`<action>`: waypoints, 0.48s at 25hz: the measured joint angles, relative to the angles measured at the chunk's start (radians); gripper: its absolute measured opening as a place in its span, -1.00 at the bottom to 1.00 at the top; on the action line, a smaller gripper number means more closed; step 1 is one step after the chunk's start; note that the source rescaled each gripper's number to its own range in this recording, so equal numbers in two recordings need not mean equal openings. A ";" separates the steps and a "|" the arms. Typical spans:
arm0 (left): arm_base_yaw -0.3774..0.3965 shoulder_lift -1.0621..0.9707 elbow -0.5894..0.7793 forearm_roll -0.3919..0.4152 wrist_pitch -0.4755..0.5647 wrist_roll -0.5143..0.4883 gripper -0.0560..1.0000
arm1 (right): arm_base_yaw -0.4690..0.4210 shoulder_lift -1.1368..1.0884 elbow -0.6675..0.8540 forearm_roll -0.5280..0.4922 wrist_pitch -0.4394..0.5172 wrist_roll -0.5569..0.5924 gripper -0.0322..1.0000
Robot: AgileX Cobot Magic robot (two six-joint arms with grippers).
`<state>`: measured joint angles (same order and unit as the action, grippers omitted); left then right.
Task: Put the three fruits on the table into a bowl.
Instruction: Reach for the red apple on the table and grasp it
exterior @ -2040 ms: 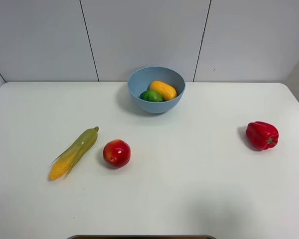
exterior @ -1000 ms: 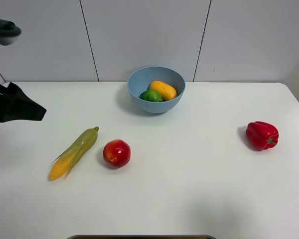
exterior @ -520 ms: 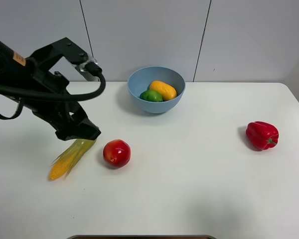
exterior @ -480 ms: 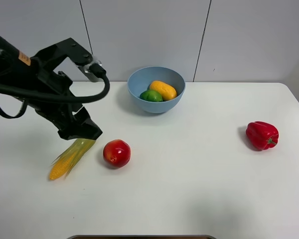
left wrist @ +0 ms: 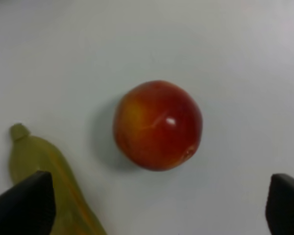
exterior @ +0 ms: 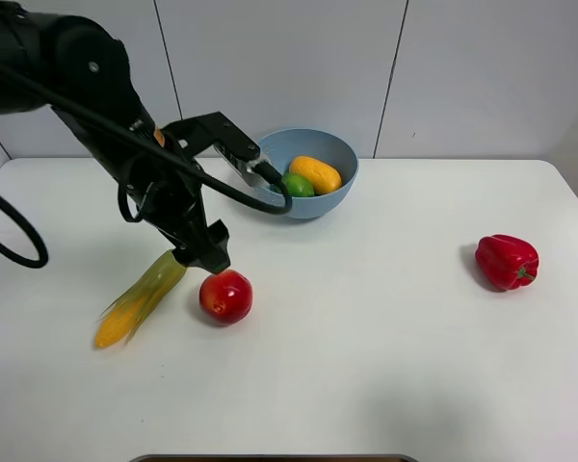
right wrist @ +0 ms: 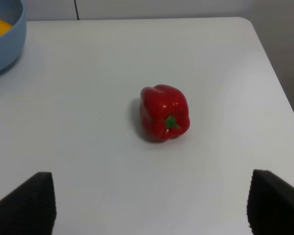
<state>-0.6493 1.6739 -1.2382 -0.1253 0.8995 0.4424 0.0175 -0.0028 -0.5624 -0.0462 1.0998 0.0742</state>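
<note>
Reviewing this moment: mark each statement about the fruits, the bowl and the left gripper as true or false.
1. The lime and the mango lie in the bowl. True.
2. The apple is in the bowl too. False: it sits on the table, beside the corn cob.
3. The left gripper is shut on the apple. False: it is open near the apple and holds nothing.
4. The bell pepper lies on the table, apart from the bowl. True.
</note>
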 joint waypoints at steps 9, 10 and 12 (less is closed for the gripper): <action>-0.055 0.111 0.000 0.107 -0.049 -0.088 0.19 | 0.000 0.000 0.000 0.000 0.000 0.000 0.19; -0.055 0.118 0.000 0.110 -0.063 -0.091 0.19 | 0.000 0.000 0.000 0.000 0.000 0.000 0.19; -0.055 0.135 0.000 0.110 -0.085 -0.091 0.19 | 0.000 0.000 0.000 0.000 0.000 0.000 0.19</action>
<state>-0.7047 1.8086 -1.2382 -0.0152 0.8145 0.3513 0.0175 -0.0028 -0.5624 -0.0462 1.0998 0.0742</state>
